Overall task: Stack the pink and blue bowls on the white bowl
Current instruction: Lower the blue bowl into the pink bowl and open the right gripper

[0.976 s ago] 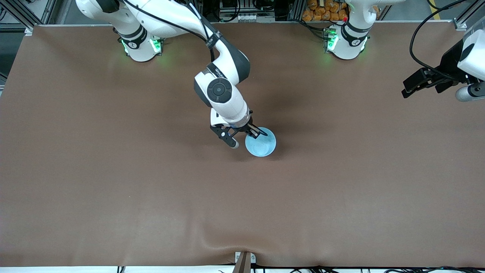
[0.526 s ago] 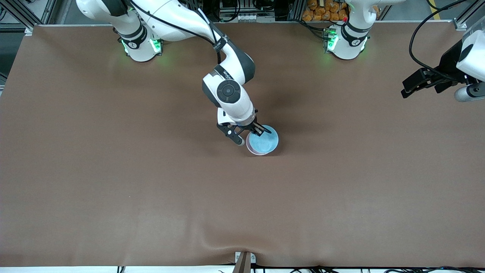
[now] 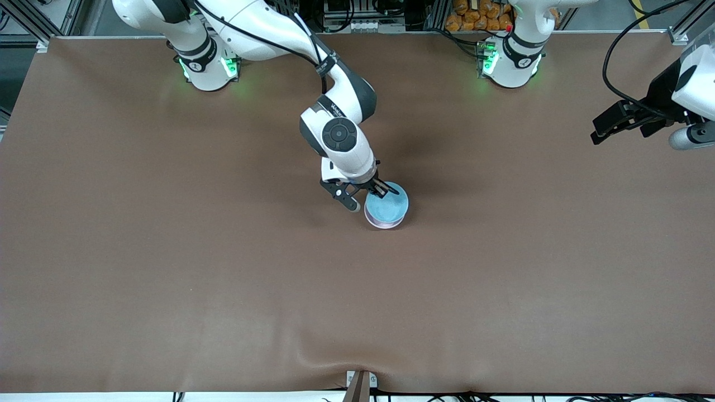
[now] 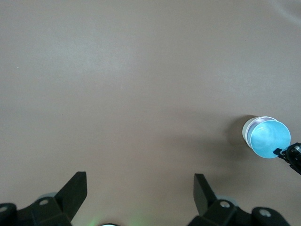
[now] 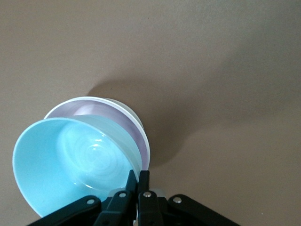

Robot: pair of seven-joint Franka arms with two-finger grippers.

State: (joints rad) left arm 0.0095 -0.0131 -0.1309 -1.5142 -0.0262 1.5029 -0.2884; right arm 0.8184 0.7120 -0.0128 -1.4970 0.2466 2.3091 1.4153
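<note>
My right gripper (image 3: pixel 385 193) is shut on the rim of the light blue bowl (image 3: pixel 386 206) near the middle of the table. The blue bowl (image 5: pixel 77 165) hangs tilted over the pink bowl (image 5: pixel 110 115), partly inside it. The pink bowl (image 3: pixel 383 225) sits nested in the white bowl (image 5: pixel 133 114), of which only a pale strip of outer wall shows. The right gripper's jaws (image 5: pixel 138 178) pinch the blue rim. My left gripper (image 3: pixel 599 131) waits open and empty, high above the left arm's end of the table. Its view (image 4: pixel 140 181) shows the blue bowl (image 4: pixel 269 138) far off.
The brown table cover (image 3: pixel 223 279) lies bare around the stack. A small metal bracket (image 3: pixel 360 382) sits at the table edge nearest the front camera. Cables and orange items (image 3: pixel 477 14) lie past the edge by the arms' bases.
The right gripper has carried the blue bowl a little toward the left arm's end and down over the pink bowl, whose rim now shows beneath it. The left arm has stayed still.
</note>
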